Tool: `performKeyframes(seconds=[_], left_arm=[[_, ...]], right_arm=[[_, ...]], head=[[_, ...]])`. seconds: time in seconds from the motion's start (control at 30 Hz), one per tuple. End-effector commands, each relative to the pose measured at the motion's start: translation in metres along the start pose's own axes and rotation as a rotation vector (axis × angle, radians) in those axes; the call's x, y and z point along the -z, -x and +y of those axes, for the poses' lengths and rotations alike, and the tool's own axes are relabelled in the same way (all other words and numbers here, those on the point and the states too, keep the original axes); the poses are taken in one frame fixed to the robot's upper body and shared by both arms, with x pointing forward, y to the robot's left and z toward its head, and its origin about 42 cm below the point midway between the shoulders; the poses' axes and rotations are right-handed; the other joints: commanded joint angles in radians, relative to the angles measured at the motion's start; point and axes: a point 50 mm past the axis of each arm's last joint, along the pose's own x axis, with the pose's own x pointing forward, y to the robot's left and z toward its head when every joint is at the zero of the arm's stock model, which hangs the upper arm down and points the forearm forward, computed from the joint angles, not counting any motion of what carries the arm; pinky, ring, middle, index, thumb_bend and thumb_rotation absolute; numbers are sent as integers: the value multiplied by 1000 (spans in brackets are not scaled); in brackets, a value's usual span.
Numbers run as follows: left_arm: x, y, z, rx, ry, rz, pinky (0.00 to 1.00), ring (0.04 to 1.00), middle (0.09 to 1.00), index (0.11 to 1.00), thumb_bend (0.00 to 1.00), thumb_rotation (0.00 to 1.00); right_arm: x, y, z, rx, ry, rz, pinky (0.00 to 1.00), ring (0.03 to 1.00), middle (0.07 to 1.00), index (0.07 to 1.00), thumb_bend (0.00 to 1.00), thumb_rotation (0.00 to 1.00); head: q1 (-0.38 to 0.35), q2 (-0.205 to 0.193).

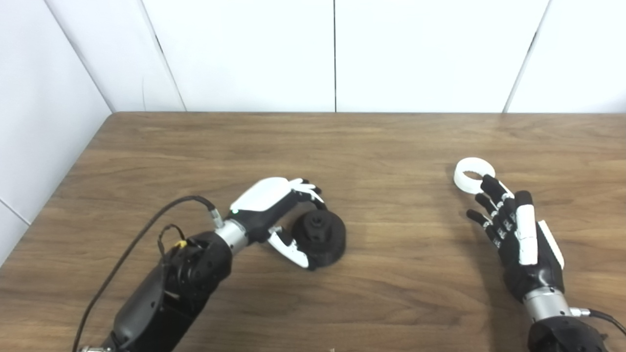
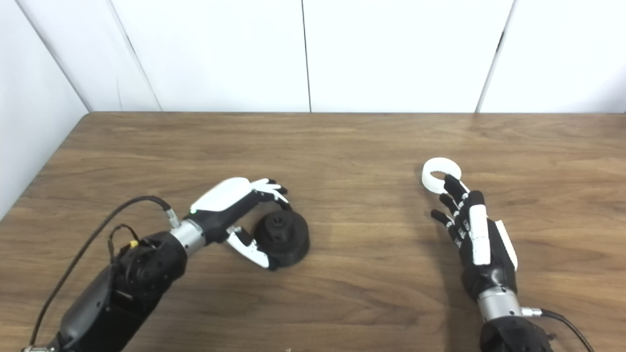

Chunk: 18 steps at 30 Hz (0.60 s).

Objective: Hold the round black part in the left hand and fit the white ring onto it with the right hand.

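The round black part (image 1: 324,238) rests on the wooden table (image 1: 391,142), left of centre. My left hand (image 1: 272,204) wraps it from the left, with curled fingers (image 1: 309,188) over its far top edge and the thumb (image 1: 293,250) against its near side. The white ring (image 1: 461,181) lies flat on the table at the right. My right hand (image 1: 518,234) is open just short of it, palm facing left and fingers spread. Its longest fingertip (image 1: 488,182) reaches the ring's near rim, and nothing is held in it.
White wall panels (image 1: 332,54) stand along the table's far edge, and another runs down the left side. A black cable (image 1: 142,234) loops off my left forearm. Bare wood lies between the two hands.
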Motion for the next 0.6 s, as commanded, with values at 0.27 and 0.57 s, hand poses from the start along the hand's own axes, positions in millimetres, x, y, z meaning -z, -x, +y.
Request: performKeyframes(seconds=[0.27,0.57], left_arm=[[-18,0,-31,39,-19,-49,920,974,898,642,936,180],[-36,-3,-48,51,-12,-76,927,971,893,636,932,175]], right_arm=[[-7,10,5,-4,0,-34,833,937,942,904,655,1000],[-7,14,8,2,1,-35,828,926,925,895,659,1000]], head=[[-8,0],[-21,5]])
